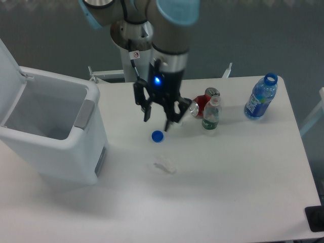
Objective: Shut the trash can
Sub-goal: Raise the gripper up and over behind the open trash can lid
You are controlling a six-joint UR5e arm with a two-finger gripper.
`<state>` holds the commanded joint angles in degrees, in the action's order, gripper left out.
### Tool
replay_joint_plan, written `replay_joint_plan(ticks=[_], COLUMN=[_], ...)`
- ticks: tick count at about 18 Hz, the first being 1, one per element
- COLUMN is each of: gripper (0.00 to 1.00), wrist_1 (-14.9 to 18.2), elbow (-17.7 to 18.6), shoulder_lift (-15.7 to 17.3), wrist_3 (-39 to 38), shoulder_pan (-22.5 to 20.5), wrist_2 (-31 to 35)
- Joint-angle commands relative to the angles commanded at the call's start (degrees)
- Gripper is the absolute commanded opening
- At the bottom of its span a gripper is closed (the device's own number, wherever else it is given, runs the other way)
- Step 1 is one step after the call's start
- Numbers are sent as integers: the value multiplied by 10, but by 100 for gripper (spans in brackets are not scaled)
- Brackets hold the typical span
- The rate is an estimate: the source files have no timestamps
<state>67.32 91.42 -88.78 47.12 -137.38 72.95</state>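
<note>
At the table's left edge, trash can (pixel 55 136) (lid up), well apart from gripper (pixel 157 119), fingers spread, empty.

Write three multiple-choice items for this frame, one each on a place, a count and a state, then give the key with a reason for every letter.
1. Where does the blue bottle cap lie?
A. Inside the trash can
B. On the table, below the gripper
C. Screwed on the blue bottle

2. How many bottles stand on the table?
A. Two
B. Four
C. None

3. What is the state of the trash can?
A. Lid shut and latched
B. Tipped on its side
C. Lid up, bin open

Key:
1 B: the cap sits alone on the white table, just under the gripper.
2 A: only the blue bottle at the right edge and the small clear bottle beside the red can stand there.
3 C: the lid stands raised at the left and the hollow inside shows.
</note>
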Motion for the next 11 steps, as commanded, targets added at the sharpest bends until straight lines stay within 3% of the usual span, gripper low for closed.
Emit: replay_joint_plan(ticks=[6, 11], gripper=[0, 0], wrist_1=[-1, -6], elbow=[-6, -30], shoulder_lift=[68, 78], wrist_3=[-91, -135], shoulder_pan=[19, 67], wrist_2=[-74, -85])
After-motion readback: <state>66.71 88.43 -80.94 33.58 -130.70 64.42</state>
